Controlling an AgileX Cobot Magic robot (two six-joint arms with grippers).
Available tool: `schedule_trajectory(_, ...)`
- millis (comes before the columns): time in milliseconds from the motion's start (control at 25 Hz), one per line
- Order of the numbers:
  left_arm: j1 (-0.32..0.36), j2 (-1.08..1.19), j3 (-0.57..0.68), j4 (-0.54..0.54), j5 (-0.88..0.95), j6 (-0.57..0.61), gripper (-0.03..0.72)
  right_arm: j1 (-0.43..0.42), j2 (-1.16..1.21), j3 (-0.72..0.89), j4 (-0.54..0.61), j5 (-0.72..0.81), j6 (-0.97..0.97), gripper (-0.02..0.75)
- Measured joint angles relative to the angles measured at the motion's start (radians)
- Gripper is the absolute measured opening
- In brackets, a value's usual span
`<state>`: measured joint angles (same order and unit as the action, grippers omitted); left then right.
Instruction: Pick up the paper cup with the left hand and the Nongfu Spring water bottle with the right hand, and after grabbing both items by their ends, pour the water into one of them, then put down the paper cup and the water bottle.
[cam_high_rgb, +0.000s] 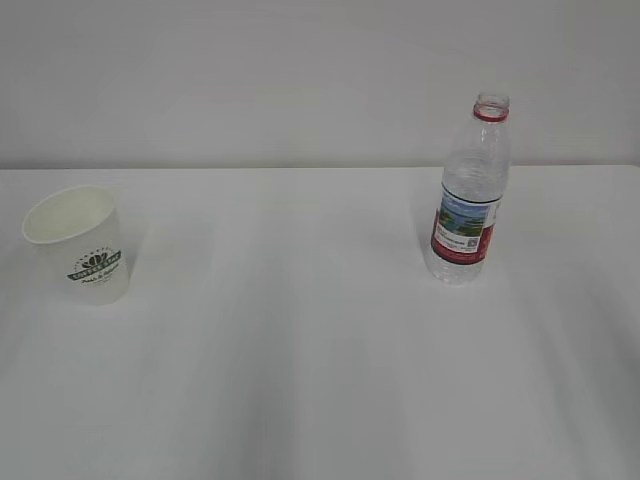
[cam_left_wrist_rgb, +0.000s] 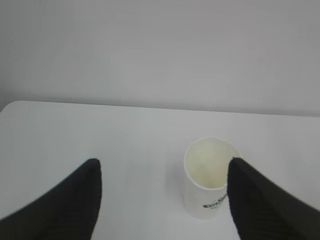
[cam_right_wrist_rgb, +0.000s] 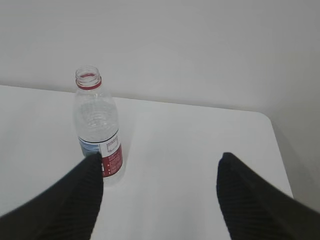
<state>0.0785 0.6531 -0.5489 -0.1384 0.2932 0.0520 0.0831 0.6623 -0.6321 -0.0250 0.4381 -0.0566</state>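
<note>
Standing upright at the far left of the white table (cam_high_rgb: 320, 380), the cup (cam_high_rgb: 80, 243) showed its green logo to the exterior camera, its cream inside open to view. No arm appeared in that view at all. From the left wrist camera, the left hand (cam_left_wrist_rgb: 162, 172) hung high over the table with its two dark fingers (cam_left_wrist_rgb: 75, 200) spread wide apart and nothing between them; the cup (cam_left_wrist_rgb: 207, 177) stood just ahead, off toward the right finger, whose tip overlapped the cup's lower right side (whether touching could not be told). Only the finger ends showed, cut off by the bottom edge, and the logo was mostly hidden behind the right one.

Right of centre in the exterior view, the bottle (cam_high_rgb: 468, 192) stood upright, capless, red ring at its neck, well apart from the cup. Any water in it was too clear to make out. From the right wrist camera, the right hand (cam_right_wrist_rgb: 160, 170) also held its fingers (cam_right_wrist_rgb: 250, 200) wide apart and empty. The bottle (cam_right_wrist_rgb: 97, 130) stood ahead by the left finger, which covered the bottle's base.
</note>
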Motion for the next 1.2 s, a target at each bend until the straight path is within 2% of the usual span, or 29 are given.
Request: schedule_trajectory(1200,0.000,0.304,0.000,0.011,-0.328,0.000,0.569,0.000,0.302,-0.001,-0.005,-0.322,-0.006,0.535)
